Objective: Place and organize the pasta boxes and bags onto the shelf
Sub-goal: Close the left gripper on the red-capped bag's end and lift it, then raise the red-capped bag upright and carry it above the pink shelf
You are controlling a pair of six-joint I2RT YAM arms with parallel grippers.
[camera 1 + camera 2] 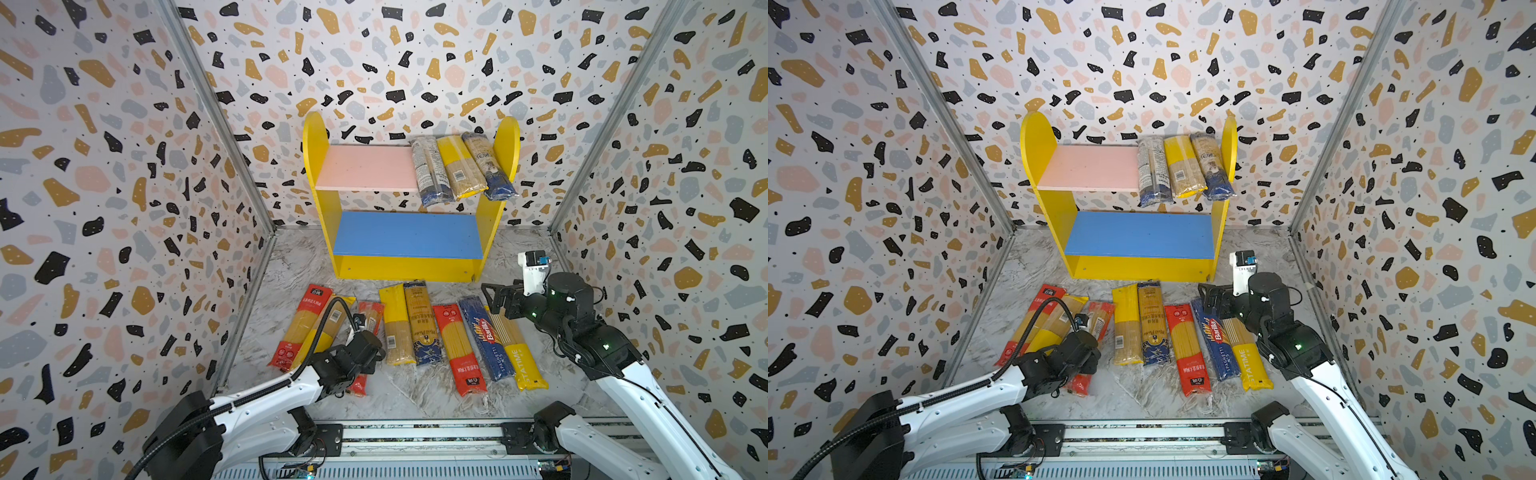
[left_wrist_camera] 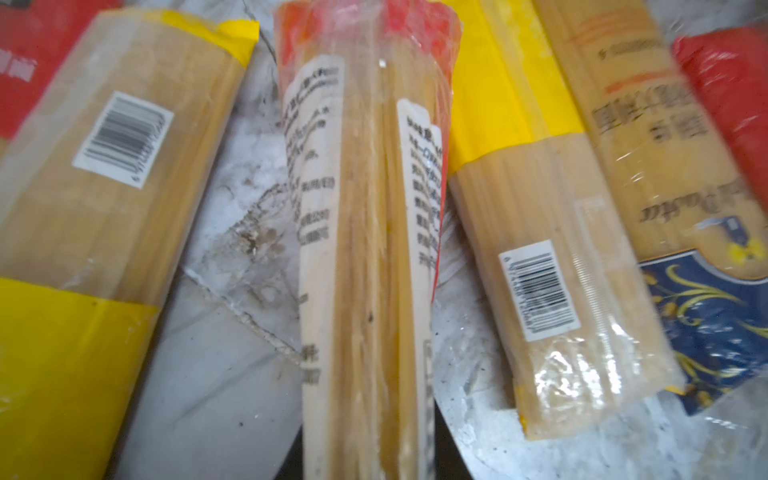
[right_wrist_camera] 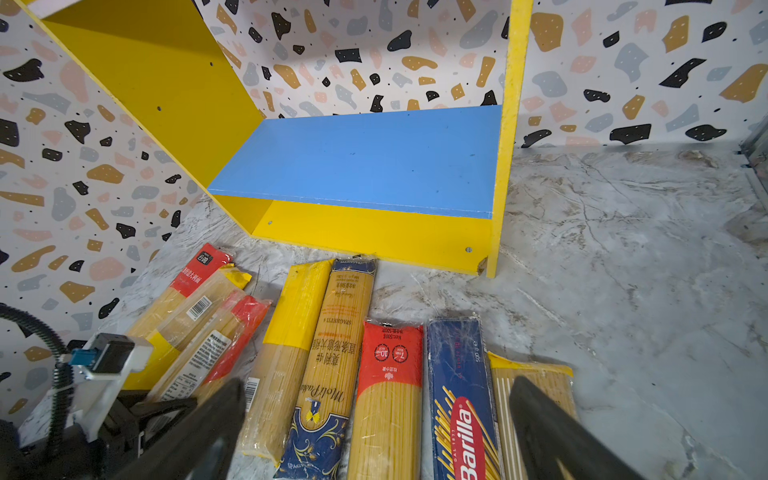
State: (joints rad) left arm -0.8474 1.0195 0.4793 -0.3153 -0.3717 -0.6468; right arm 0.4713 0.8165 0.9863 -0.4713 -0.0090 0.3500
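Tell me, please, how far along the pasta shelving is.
Done: three clear spaghetti packs lie on the pink upper board of the yellow shelf. In hand: the left gripper grips a red-ended spaghetti pack. Left: seven more packs on the marble floor; the blue lower board is bare; the right gripper hovers open.
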